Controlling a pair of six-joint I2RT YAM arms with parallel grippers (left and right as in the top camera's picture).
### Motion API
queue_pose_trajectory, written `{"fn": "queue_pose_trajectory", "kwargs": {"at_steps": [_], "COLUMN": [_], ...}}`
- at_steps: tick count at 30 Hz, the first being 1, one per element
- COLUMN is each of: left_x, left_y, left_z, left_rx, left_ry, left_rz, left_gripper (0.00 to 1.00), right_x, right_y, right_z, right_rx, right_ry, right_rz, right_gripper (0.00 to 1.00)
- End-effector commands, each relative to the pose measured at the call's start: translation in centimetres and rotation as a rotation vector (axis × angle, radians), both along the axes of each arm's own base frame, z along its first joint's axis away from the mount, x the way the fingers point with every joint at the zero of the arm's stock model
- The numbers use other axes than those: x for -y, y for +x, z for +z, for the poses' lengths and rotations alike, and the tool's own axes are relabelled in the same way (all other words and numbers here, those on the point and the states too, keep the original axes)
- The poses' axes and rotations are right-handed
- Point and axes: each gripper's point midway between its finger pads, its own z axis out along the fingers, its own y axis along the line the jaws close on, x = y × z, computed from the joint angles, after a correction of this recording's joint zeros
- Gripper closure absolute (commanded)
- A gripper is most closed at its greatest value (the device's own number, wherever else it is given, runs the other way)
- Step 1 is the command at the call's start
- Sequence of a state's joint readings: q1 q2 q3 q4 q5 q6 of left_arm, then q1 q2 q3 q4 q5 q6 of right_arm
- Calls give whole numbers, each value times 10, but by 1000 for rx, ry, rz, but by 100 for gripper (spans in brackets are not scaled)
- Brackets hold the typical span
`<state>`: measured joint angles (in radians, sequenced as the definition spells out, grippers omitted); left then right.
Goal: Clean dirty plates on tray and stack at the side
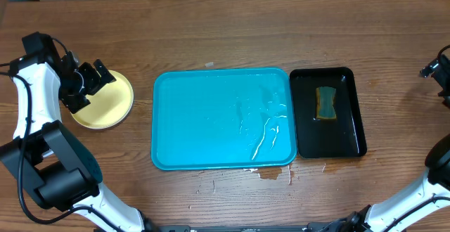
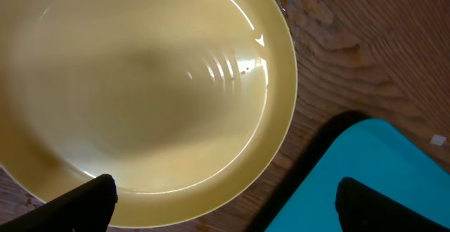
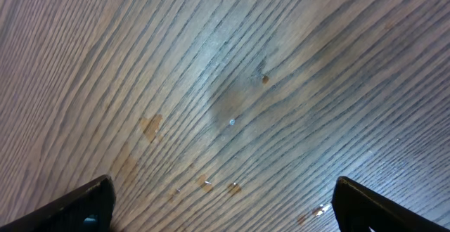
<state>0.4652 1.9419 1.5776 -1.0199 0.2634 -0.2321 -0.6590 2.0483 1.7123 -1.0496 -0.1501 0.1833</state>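
Observation:
A pale yellow-green plate (image 1: 109,104) lies on the wooden table left of the cyan-blue tray (image 1: 211,119). Its surface looks wet and glossy in the left wrist view, where the plate (image 2: 140,84) fills most of the picture and a corner of the tray (image 2: 373,162) shows at lower right. My left gripper (image 1: 97,83) hovers over the plate's left part, open (image 2: 225,197), with nothing between its fingers. The tray holds only water streaks. My right gripper (image 3: 225,204) stands open over bare wood at the far right edge (image 1: 437,70).
A narrow black tray (image 1: 351,137) sits against the blue tray's right side with a green-yellow sponge (image 1: 325,102) in it. Water drops (image 1: 271,174) lie on the table by the blue tray's front edge. Small wet spots (image 3: 204,184) dot the wood under the right gripper.

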Motion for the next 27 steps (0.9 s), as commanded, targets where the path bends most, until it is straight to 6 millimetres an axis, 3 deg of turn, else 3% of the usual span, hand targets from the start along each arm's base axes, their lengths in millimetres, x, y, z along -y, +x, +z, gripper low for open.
{"fn": "queue_pose_trajectory", "kwargs": {"at_steps": [1,19,23,27], "left_x": [2,2,2,2], "left_y": [1,1,1,1], "left_z": [0,0,0,0], "left_rx": [11,11,11,11], "left_ry": [-10,-10,-10,-10], "left_rz": [-21,-21,-21,-21], "left_gripper": [0,0,0,0], "right_x": [2,-2,-3,-12], "right_y": [5,6,5,-1], "right_z": [15,18,57,126], "right_rx": [33,38,108,238], "right_ry": [-24,-27,-81,-178], "right_rz": [0,8,9,18], "right_gripper": [0,0,0,0]}}
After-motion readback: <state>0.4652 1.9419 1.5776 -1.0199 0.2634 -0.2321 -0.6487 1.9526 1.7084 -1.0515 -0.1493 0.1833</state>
